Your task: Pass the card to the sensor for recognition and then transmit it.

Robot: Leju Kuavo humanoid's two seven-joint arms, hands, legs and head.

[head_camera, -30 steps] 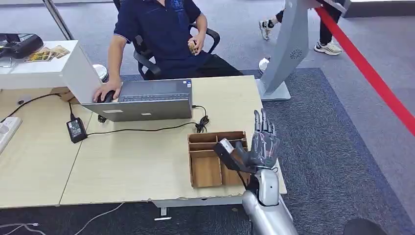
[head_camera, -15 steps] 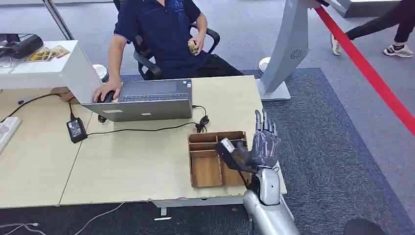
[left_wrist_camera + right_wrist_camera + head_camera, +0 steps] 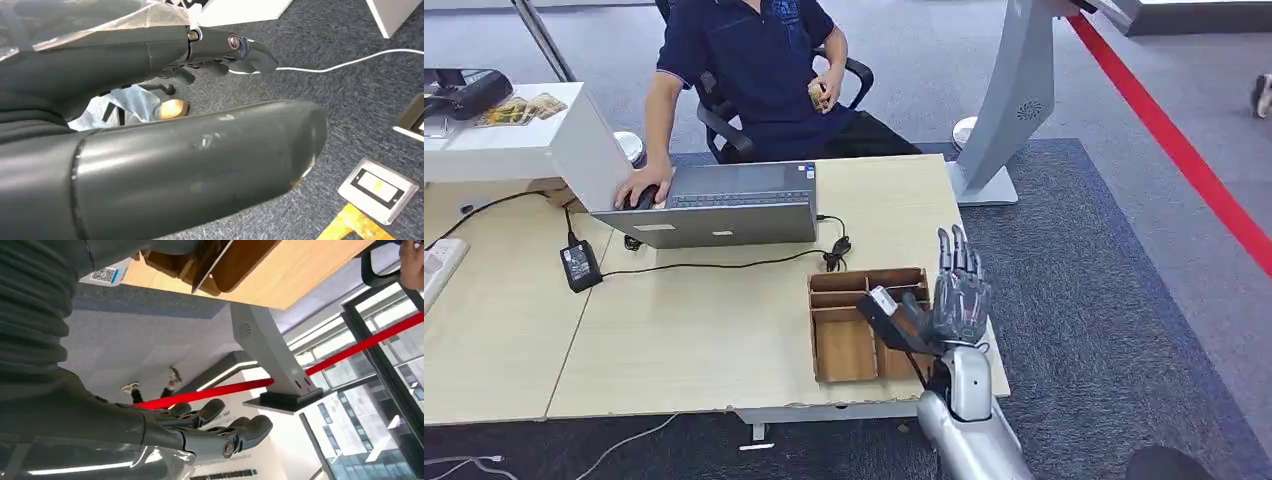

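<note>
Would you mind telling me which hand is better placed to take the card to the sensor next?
The right hand, probably. It is raised over the wooden tray on the desk and is open and empty. The left hand hangs over the carpet, away from the desk.

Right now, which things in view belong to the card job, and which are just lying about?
Job:
- grey-white QR-code device at the desk's edge, probably the sensor
- wooden divided tray

Lying about:
- grey slanted stand
- grey laptop
- black power adapter
- white power strip
- red barrier tape
</note>
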